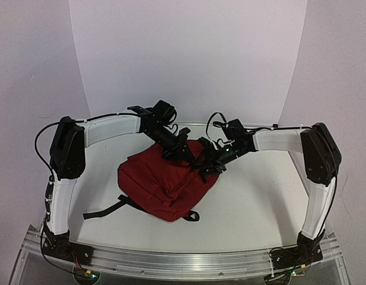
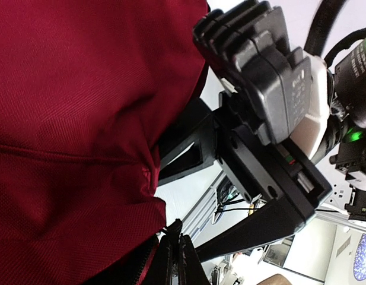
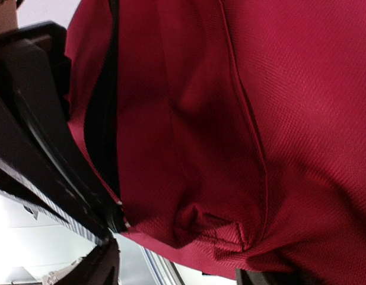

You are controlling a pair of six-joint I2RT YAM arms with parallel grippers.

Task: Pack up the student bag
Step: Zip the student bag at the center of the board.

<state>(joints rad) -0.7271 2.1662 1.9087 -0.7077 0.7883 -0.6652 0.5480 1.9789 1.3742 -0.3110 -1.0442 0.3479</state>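
Observation:
The student bag is a dark red fabric backpack lying in the middle of the white table, and it fills the left wrist view and the right wrist view. My left gripper sits at the bag's far top edge. Its fingers are pressed together on a small black tab beside the bag's zipper. My right gripper is at the top right corner of the bag. Its fingers stand wide apart with a puckered fold of red fabric bunched between them.
A black strap trails from the bag toward the left arm's base, and a small black loop lies at its near corner. The right arm's black wrist body hangs close beside my left gripper. An aluminium rail runs along the table's near edge.

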